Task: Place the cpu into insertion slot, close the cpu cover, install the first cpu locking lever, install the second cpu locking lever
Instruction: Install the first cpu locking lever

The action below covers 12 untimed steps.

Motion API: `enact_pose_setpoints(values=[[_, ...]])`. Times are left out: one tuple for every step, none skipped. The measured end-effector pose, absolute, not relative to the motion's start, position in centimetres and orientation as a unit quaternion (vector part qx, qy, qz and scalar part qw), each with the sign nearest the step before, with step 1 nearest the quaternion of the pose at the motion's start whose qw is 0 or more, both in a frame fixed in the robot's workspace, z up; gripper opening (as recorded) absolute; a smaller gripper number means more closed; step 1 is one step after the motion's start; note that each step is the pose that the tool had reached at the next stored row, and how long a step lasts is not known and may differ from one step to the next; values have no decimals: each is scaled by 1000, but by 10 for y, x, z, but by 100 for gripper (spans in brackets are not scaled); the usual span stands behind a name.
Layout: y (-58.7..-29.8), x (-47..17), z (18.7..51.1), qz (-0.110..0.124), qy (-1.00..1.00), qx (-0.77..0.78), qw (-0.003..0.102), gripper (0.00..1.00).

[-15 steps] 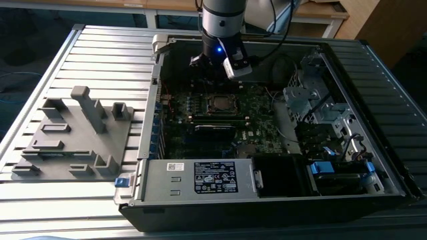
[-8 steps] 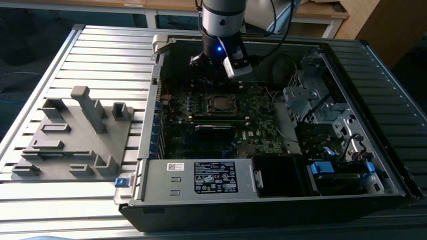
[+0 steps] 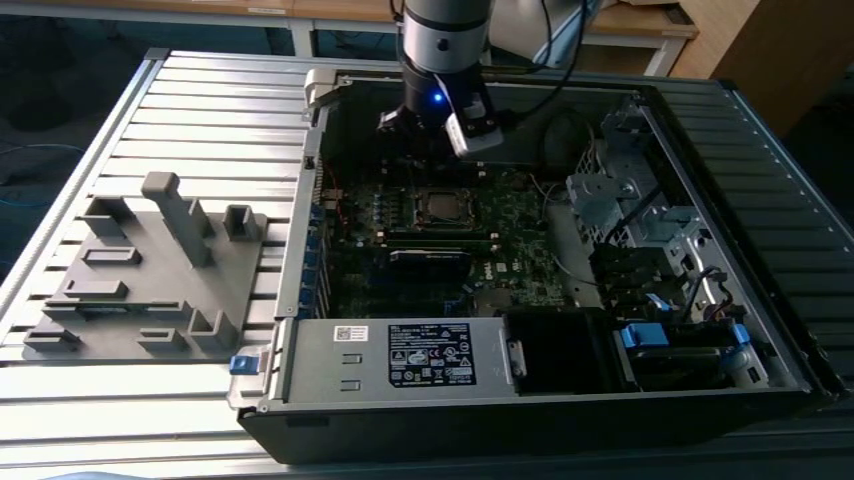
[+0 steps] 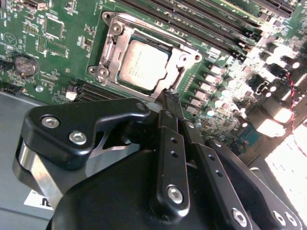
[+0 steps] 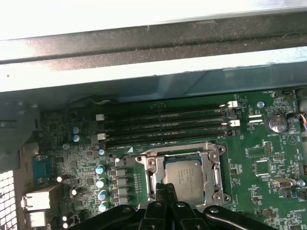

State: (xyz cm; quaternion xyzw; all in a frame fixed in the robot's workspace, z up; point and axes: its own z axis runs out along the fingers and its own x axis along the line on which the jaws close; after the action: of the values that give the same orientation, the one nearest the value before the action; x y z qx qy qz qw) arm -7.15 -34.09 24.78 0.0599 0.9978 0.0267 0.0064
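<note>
Harsh glare bleaches the motherboard edge; elsewhere dim.

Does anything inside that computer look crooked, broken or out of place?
Nothing stands out. The chip lies flat and square, the metal frame sits down around it, and the gripper is at the frame's edge.

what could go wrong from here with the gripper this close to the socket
1. The gripper, jaws together, sits at the edge of the cpu cover. A slip inward could scrape the cpu.
2. A row of capacitors stands close beside the gripper's tips, so a sideways drift might knock one.
</note>
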Motion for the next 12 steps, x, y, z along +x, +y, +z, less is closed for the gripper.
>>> enact_pose_setpoints(values=[[-341, -73, 248, 27, 998, 60, 6, 11], [-341, -74, 248, 27, 998, 60, 6, 11], [-341, -76, 248, 27, 998, 60, 6, 11], [-341, -79, 248, 27, 998, 60, 6, 11], [-341, -81, 248, 27, 998, 60, 6, 11], [-341, -83, 248, 27, 998, 60, 6, 11], [-341, -85, 248, 27, 998, 60, 6, 11], [-341, -86, 248, 27, 998, 60, 6, 11], [-341, -88, 248, 27, 998, 60, 6, 11], [-341, -90, 248, 27, 998, 60, 6, 11], [-341, -92, 248, 27, 998, 60, 6, 11], [-341, -94, 248, 27, 998, 60, 6, 11]])
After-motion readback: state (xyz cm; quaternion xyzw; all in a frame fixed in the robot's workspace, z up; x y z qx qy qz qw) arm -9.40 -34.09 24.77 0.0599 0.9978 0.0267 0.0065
